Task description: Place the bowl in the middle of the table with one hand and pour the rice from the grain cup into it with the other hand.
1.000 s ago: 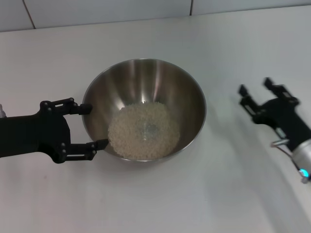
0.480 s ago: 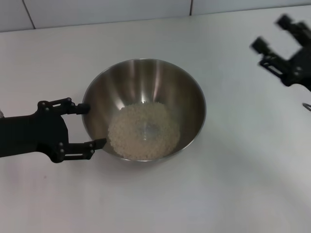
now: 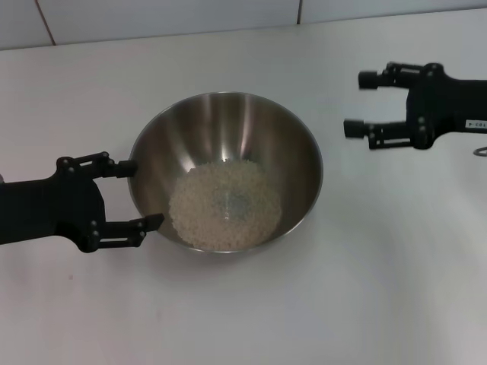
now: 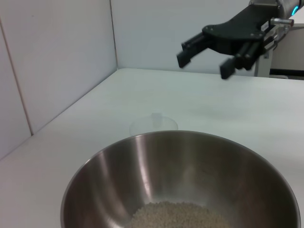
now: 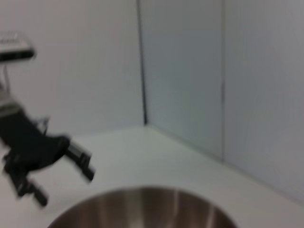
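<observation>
- head view shows the bowl standing near the middle of the surface, with the rice lying as a pale heap in its bottom.
- my left pincer is spread, its two fingers bracketing the bowl's rim on the side toward the surface's left edge; i can't tell whether they touch the steel.
- my right pincer is spread and empty, raised toward the surface's right edge, well apart from the bowl.
- the grain cup appears only in the left wrist view, as a faint clear shape on the surface just beyond the bowl's far rim.
- i judge the pour done. to finish well i'd back the left pincer straight away from the rim without nudging the bowl.
</observation>
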`<state>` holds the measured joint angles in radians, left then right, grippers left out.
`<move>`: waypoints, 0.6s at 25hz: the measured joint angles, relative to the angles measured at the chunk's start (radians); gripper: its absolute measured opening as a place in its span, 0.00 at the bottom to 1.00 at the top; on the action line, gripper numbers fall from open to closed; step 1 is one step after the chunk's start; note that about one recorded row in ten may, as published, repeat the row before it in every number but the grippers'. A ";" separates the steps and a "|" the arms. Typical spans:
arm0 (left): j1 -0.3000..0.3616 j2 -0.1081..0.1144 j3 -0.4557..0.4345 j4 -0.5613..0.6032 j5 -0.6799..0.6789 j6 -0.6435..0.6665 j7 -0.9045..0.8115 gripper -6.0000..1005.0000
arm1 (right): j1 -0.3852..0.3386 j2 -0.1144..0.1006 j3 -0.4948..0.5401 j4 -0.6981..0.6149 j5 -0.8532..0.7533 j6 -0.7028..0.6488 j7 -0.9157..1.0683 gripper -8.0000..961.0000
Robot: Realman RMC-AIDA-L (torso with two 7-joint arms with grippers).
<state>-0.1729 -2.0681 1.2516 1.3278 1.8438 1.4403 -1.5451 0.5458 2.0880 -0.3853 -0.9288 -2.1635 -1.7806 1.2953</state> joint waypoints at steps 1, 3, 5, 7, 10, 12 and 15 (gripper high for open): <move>0.000 0.000 -0.001 0.000 0.000 0.000 -0.001 0.84 | -0.009 0.001 -0.051 -0.038 0.000 0.001 0.036 0.86; 0.000 0.000 -0.001 0.001 0.000 0.000 -0.004 0.84 | -0.028 0.001 -0.143 -0.101 0.000 0.008 0.087 0.86; -0.001 0.002 -0.002 0.001 0.000 0.000 -0.013 0.84 | -0.048 0.001 -0.227 -0.154 -0.003 0.025 0.131 0.86; -0.001 0.002 -0.002 0.001 0.000 -0.002 -0.014 0.84 | -0.069 0.002 -0.298 -0.201 -0.003 0.050 0.165 0.86; -0.002 0.002 0.002 -0.001 0.000 -0.009 -0.015 0.84 | -0.084 0.003 -0.345 -0.237 0.002 0.075 0.190 0.86; -0.003 0.002 0.003 -0.001 0.000 -0.010 -0.015 0.84 | -0.087 0.003 -0.353 -0.245 0.009 0.079 0.195 0.86; -0.003 0.002 0.003 -0.004 0.000 -0.011 -0.015 0.84 | -0.093 0.003 -0.355 -0.247 0.027 0.080 0.195 0.86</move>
<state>-0.1755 -2.0662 1.2542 1.3240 1.8437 1.4297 -1.5600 0.4527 2.0908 -0.7403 -1.1760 -2.1369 -1.7007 1.4905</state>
